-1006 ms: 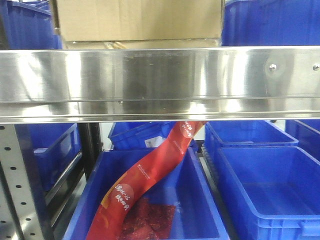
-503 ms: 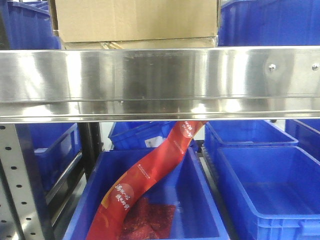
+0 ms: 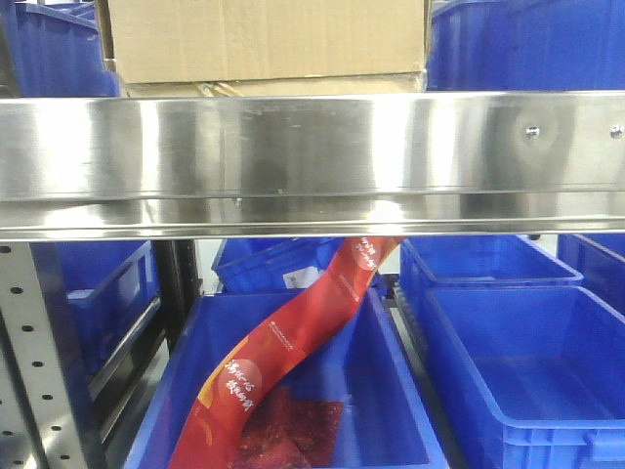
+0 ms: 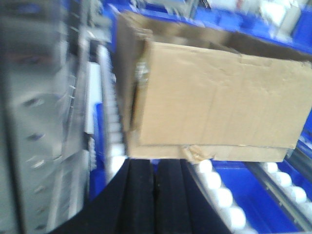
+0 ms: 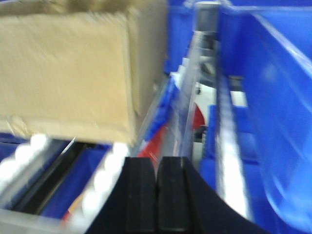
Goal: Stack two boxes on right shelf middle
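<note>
A brown cardboard box (image 3: 264, 39) sits on the shelf above the steel front rail (image 3: 312, 161). A thin cardboard layer (image 3: 293, 87) shows under it; I cannot tell if that is a second box. In the left wrist view the box (image 4: 214, 97) rests on white rollers (image 4: 219, 195). My left gripper (image 4: 154, 163) is shut and empty, right at the box's near lower edge; contact is unclear. In the right wrist view the box (image 5: 63, 73) is at upper left. My right gripper (image 5: 157, 161) is shut and empty, below and right of its corner, apart from it.
Blue bins (image 3: 527, 381) fill the lower shelf, and one holds a long red bag (image 3: 293, 342). A perforated steel post (image 3: 39, 362) stands at the left. A tall blue bin wall (image 5: 273, 97) is close on the right of the right gripper.
The box's right edge has shifted slightly left in the front view. Nothing else has moved.
</note>
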`<action>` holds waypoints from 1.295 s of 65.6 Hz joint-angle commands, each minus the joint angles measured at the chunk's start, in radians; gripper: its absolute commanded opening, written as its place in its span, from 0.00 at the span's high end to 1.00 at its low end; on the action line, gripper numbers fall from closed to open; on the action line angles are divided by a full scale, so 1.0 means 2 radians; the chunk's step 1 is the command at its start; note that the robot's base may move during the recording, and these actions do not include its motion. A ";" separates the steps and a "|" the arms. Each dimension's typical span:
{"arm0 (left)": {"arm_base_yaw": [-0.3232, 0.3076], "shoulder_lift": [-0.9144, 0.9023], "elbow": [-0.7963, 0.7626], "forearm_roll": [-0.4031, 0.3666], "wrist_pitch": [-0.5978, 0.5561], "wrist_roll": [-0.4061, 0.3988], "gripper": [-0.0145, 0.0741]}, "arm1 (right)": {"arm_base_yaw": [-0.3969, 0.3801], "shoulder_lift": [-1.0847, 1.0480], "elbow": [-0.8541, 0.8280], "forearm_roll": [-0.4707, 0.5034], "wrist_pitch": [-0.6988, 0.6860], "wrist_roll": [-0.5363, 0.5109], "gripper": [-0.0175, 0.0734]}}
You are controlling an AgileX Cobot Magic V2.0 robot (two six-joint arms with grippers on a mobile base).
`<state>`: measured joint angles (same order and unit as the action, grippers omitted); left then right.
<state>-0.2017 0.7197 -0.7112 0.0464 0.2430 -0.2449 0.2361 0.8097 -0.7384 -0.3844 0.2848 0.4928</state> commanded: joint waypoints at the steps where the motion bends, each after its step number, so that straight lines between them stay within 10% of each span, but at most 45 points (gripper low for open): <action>1: 0.002 -0.045 0.028 -0.004 -0.011 -0.001 0.95 | -0.002 -0.049 0.033 -0.006 -0.014 -0.004 0.99; 51: 0.002 -0.187 0.064 -0.004 -0.014 -0.001 0.95 | -0.002 -0.222 0.060 -0.006 0.047 -0.007 0.99; 58: 0.002 -0.187 0.064 -0.004 -0.014 -0.001 0.95 | -0.013 -0.233 0.084 0.021 -0.007 -0.100 0.99; 68: 0.002 -0.187 0.064 -0.004 -0.014 -0.001 0.95 | -0.075 -0.252 0.141 0.192 -0.084 -0.279 0.99; 85: 0.002 -0.187 0.064 -0.004 -0.014 -0.001 0.95 | -0.137 -0.311 0.267 0.200 -0.139 -0.286 0.99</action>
<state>-0.1991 0.3515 -0.5839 0.0445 0.2328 -0.2449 -0.0276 0.2231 -0.2731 0.0000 0.0592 -0.0645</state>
